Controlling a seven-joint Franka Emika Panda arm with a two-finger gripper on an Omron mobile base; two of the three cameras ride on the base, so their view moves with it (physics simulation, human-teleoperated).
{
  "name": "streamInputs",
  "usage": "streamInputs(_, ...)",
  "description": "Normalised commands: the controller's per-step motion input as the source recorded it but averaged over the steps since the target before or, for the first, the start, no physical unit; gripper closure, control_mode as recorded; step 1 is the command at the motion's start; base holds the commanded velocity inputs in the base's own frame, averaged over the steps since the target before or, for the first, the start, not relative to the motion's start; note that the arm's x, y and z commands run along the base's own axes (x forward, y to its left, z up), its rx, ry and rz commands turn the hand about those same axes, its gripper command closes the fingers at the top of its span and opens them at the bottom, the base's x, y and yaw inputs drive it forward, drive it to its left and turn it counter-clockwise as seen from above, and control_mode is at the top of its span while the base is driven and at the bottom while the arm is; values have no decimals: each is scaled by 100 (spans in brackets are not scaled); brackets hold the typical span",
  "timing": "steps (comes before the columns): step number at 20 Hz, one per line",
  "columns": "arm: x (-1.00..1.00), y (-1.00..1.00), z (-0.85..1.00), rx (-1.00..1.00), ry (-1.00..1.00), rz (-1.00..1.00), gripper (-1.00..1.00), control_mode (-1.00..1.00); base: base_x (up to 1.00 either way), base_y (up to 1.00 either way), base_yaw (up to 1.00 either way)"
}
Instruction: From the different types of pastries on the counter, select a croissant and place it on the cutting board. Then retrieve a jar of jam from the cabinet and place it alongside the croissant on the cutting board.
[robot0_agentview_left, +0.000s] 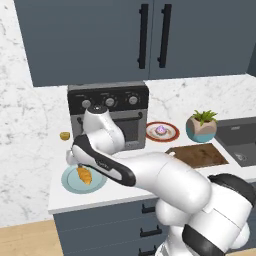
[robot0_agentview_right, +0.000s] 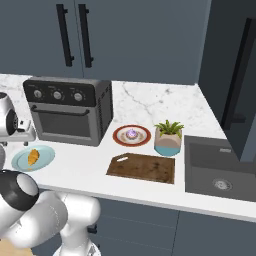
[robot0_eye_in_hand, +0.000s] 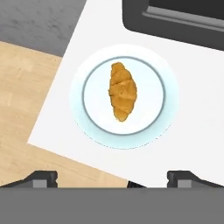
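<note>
The croissant (robot0_eye_in_hand: 122, 91) is seen lying at the centre of a pale blue plate (robot0_eye_in_hand: 92, 127) on the counter (robot0_agentview_right: 85, 167), just in front of the toaster oven (robot0_agentview_right: 67, 110). The gripper (robot0_eye_in_hand: 112, 178) is held above the plate with its fingertips (robot0_eye_in_hand: 41, 178) spread wide, nothing grasped. The cutting board (robot0_agentview_right: 142, 167) is noted bare, well right of the oven. A purple-frosted pastry (robot0_agentview_right: 131, 133) is seen on a red-rimmed plate (robot0_agentview_right: 120, 140) beside the oven. The cabinet (robot0_agentview_left: 100, 35) doors above are shut.

We see a golden-orange croissant (robot0_eye_in_hand: 122, 91) on a pale blue plate (robot0_eye_in_hand: 92, 124) atop the plain white counter (robot0_agentview_left: 175, 97).
</note>
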Motion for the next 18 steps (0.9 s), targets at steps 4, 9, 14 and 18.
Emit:
streamInputs(4, 49, 0, -14, 0, 6, 0, -100, -100, 0, 0, 0)
streamInputs(9, 30, 1, -16, 0, 3, 0, -100, -100, 0, 0, 0)
streamInputs(14, 33, 1, -18, 0, 1, 0, -100, -100, 0, 0, 0)
streamInputs(18, 5, 0, -13, 0, 1, 0, -100, -100, 0, 0, 0)
